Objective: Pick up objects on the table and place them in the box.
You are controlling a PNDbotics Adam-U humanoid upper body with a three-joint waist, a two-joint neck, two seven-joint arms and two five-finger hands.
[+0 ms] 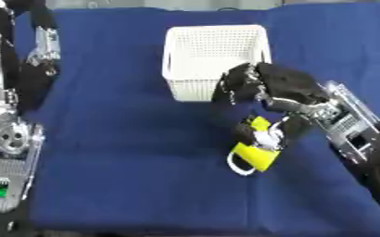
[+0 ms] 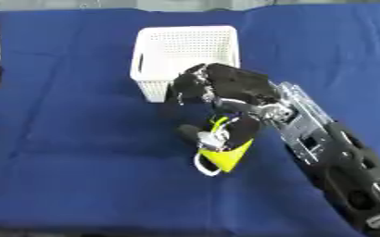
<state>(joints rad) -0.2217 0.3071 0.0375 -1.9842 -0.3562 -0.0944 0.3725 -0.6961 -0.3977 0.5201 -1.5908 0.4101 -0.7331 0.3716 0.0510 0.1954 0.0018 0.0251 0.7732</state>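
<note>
Item: my right hand [image 2: 225,90], black, entering from the right on a silver and black arm. Position: middle of the worktop [image 1: 128,148], just near of the white basket. State of fingers [image 2: 189,85]: curled downward, with the thumb and lower fingers closed on a yellow object; the upper fingers hang in front of the basket's near wall.

Item: yellow object [image 1: 254,155]. Wedge-like yellow body with a white loop at its lower left edge and a small white and grey part at its top. Position: held in my right hand, just near of the basket and slightly right of its middle. Whether its lower end touches the cloth, I cannot tell.

Item: white basket [image 1: 213,46]. Perforated walls, open top, standing upright at the far middle of the worktop.

Item: worktop covering, blue cloth, spread over the whole surface.

Item: my left arm [image 1: 11,134], at the left edge, silver plates with a green light. Left hand fingers: cannot tell.
</note>
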